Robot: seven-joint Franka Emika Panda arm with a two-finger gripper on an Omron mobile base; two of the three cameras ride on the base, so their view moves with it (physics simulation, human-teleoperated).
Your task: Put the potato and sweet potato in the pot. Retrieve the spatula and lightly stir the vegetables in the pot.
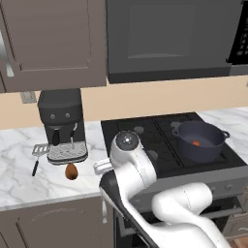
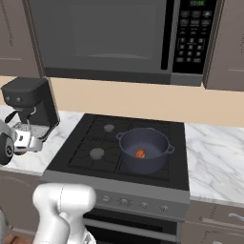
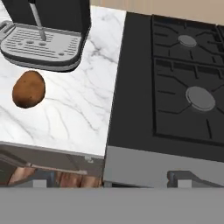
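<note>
Hand wide open, holding nothing. Potato (image 3: 28,89) at left of the hand view, lying on the white table (image 3: 83,113) just below the coffee machine (image 3: 48,30). Sweet potato (image 1: 196,143) inside the pot (image 1: 199,140) on the stove (image 1: 160,140), right of frame. Spatula (image 1: 38,154) lying at far left, beside the coffee machine.

Black espresso coffee machine (image 1: 61,123) with ribbed silver drip tray (image 3: 41,45), standing on white grey-veined marble bench (image 1: 22,177) just left of the cooktop. Black gas cooktop (image 2: 95,143) with dark grates and round grey burner caps (image 3: 200,97), grey control knobs (image 2: 125,202) along its front edge. Dark grey built-in microwave (image 2: 102,40) with black keypad panel (image 2: 190,35), mounted above the cooktop. Taupe panelled wall cabinets (image 1: 51,41) at both sides; matching base cabinets (image 1: 53,225) below the bench. Beige backsplash wall (image 2: 133,100) behind.
</note>
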